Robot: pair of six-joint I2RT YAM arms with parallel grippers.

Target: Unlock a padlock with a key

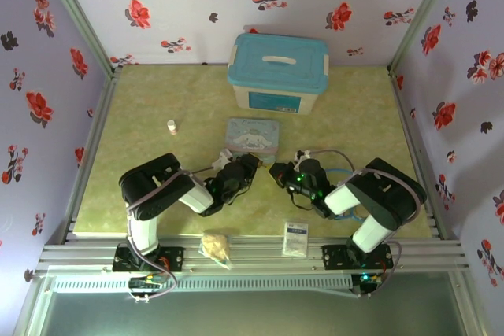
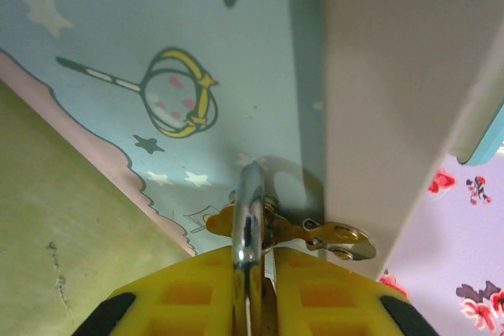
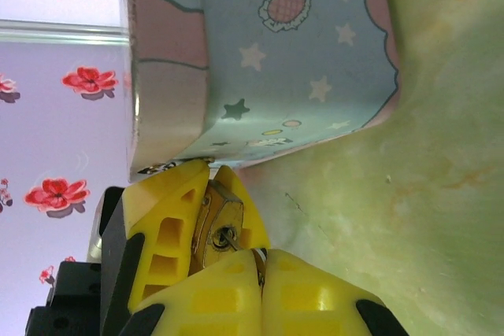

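Observation:
In the right wrist view the brass padlock point(image 3: 225, 215) sits clamped between the left gripper's yellow fingers point(image 3: 169, 218), keyhole facing the camera. The thin key point(image 3: 230, 238) runs from my right gripper point(image 3: 260, 253), which is shut on it, into that keyhole. In the left wrist view my left gripper point(image 2: 253, 256) is shut on the padlock, whose silver shackle point(image 2: 249, 218) stands up between the pads. A brass piece with a silver ring point(image 2: 339, 240) sticks out to its right. From above, the left gripper point(image 1: 250, 164) and right gripper point(image 1: 277, 172) meet tip to tip just below the tin.
The pastel cartoon tin point(image 1: 252, 133) lies right behind both grippers, close above them in both wrist views. A blue-lidded box point(image 1: 277, 72) stands at the back. A small white bottle point(image 1: 172, 126) is at the left. A white packet point(image 1: 296, 238) and a beige lump point(image 1: 216, 245) lie at the near edge.

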